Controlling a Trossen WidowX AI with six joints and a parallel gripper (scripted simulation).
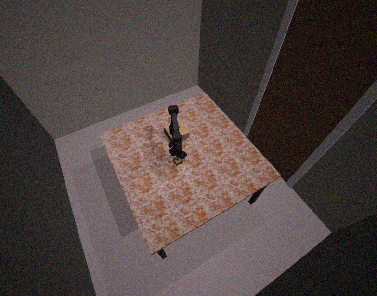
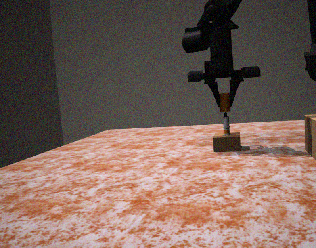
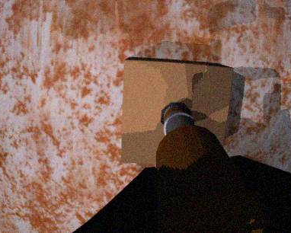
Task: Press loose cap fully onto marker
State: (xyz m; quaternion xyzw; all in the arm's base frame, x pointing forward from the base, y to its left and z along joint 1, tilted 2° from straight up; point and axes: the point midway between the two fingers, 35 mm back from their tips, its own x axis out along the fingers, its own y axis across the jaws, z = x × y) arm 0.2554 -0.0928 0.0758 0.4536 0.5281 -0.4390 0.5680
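1. While pointing straight down, the gripper (image 2: 224, 102) stands partly closed, its fingers clamping the orange cap (image 2: 224, 101).
2. Cap hangs just above the marker (image 2: 226, 124), not touching its tip.
3. Marker stands upright in the holder block (image 2: 227, 142) on the table (image 2: 126, 192), far right.

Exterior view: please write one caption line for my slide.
Tool holds orange cap just above upright marker in holder block.

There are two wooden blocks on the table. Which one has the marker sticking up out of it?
The small holder block, directly under the gripper holding the orange cap. The marker stands in its top. The bigger block at the right edge carries the arm's base instead.
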